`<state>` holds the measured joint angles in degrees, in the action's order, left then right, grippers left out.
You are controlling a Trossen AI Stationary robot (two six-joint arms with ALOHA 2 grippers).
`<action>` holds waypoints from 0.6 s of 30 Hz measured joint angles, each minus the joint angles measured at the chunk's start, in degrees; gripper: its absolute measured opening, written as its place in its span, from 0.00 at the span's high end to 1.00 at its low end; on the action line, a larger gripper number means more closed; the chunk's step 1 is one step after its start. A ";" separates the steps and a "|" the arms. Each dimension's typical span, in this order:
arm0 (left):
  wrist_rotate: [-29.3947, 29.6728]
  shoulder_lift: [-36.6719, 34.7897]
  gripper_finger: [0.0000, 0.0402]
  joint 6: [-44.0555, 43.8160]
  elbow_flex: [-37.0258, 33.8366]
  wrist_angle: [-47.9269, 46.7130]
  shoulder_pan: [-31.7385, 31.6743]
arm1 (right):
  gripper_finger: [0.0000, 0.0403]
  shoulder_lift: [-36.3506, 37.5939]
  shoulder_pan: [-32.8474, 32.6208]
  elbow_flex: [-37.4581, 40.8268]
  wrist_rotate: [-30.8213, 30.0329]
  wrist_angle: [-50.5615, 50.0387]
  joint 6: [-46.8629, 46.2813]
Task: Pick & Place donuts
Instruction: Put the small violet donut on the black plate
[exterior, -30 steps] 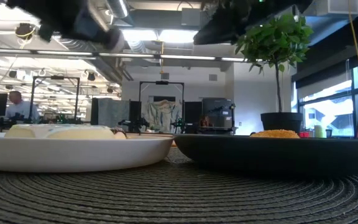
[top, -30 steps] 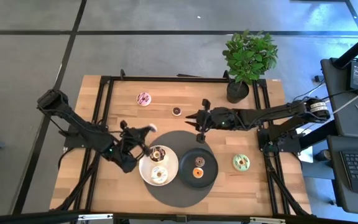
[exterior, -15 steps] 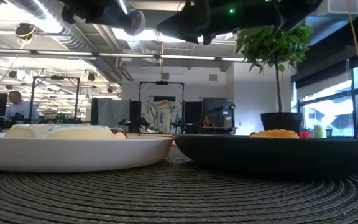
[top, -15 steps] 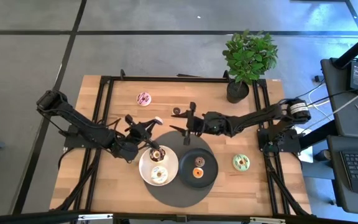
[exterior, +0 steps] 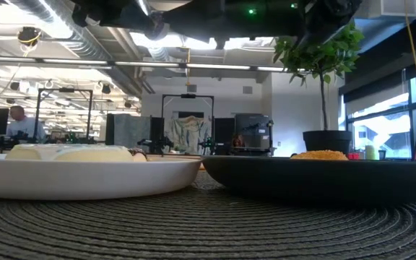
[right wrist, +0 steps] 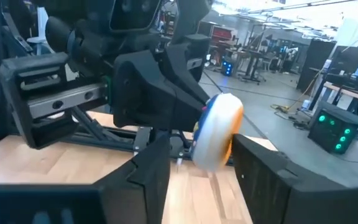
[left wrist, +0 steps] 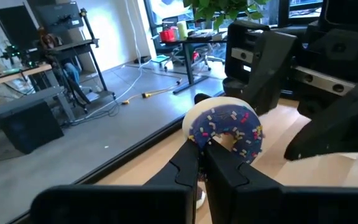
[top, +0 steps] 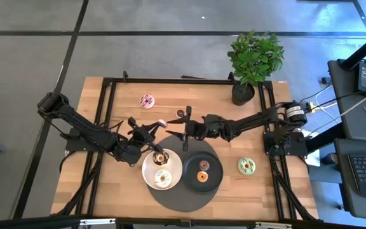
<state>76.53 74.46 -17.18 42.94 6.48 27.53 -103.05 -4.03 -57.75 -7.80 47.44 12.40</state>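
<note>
Handover at the centre of the high frame: the left gripper [left wrist: 207,146] is clamped on a blue-sprinkled donut [left wrist: 225,130], held in the air high above the far edge of the dark mat. The right gripper [top: 186,127] faces it with fingers spread wide. The right fingers should probably straddle the ring squarely and close before the left lets go. Eight donuts show: one held, two on each of two plates, three on the table [top: 126,191].

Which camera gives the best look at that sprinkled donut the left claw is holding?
The left wrist view: the blue-iced sprinkled donut fills the middle, pinched by the left gripper. The right wrist view shows it edge-on. The high view shows only a small speck; the low view doesn't show it.
</note>
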 joint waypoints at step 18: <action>-0.03 0.00 0.95 1.07 -0.01 0.21 0.17 | 0.97 -0.63 0.15 -0.99 -1.71 -0.59 0.74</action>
<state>76.50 74.46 -16.11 42.93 6.69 27.70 -103.68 -3.88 -58.74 -9.52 46.85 13.15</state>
